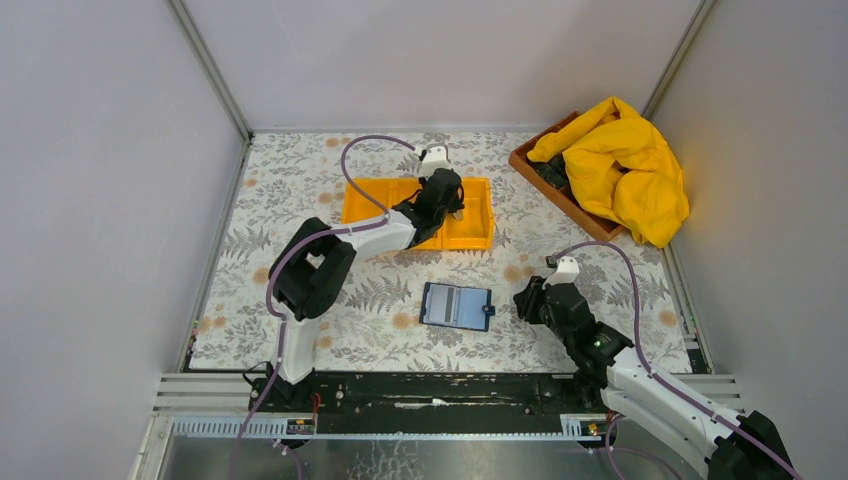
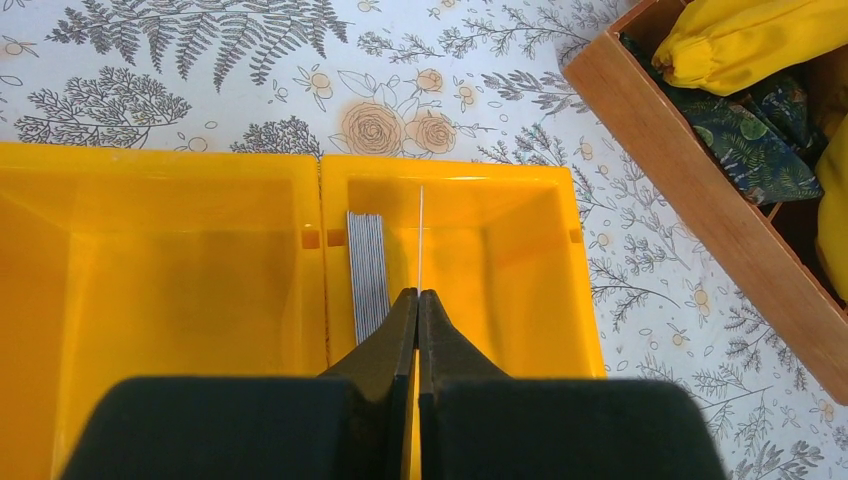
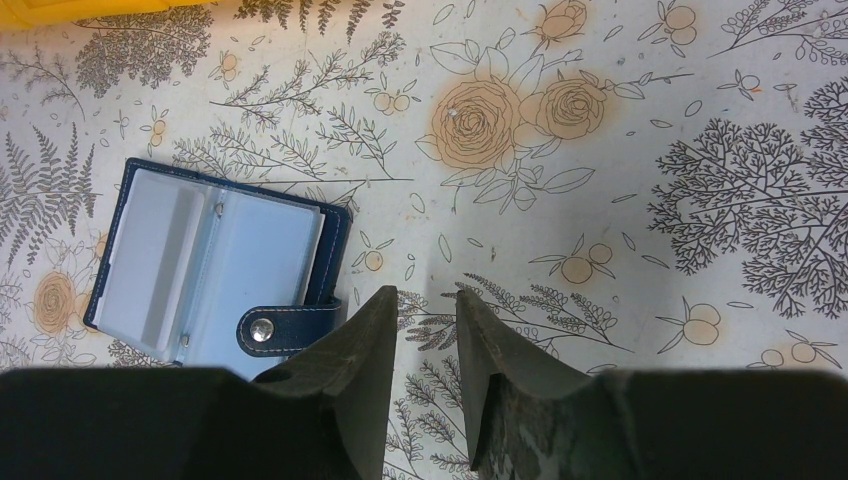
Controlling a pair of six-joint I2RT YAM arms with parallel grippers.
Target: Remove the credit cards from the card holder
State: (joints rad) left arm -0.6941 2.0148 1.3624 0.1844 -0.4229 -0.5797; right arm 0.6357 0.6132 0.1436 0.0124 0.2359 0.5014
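Observation:
The card holder (image 1: pixel 456 306) lies open on the table, dark blue with pale grey lining (image 3: pixel 215 265) and its snap strap pointing toward my right gripper. The right gripper (image 3: pixel 425 292) hovers just right of it (image 1: pixel 522 300), open, with only tablecloth between its fingers. My left gripper (image 2: pixel 418 293) is over the right compartment of the orange tray (image 2: pixel 200 170), shut on a thin credit card (image 2: pixel 421 230) seen edge-on as a white line. A stack of cards on edge rests in that compartment beside the divider. From above, the left gripper (image 1: pixel 447 200) sits over the tray (image 1: pixel 365 200).
A wooden box (image 1: pixel 545 185) stands at the back right, with a yellow cloth (image 1: pixel 625 165) heaped in it; its side (image 2: pixel 690 190) runs close to the tray's right end. Grey walls enclose the flowered table on three sides.

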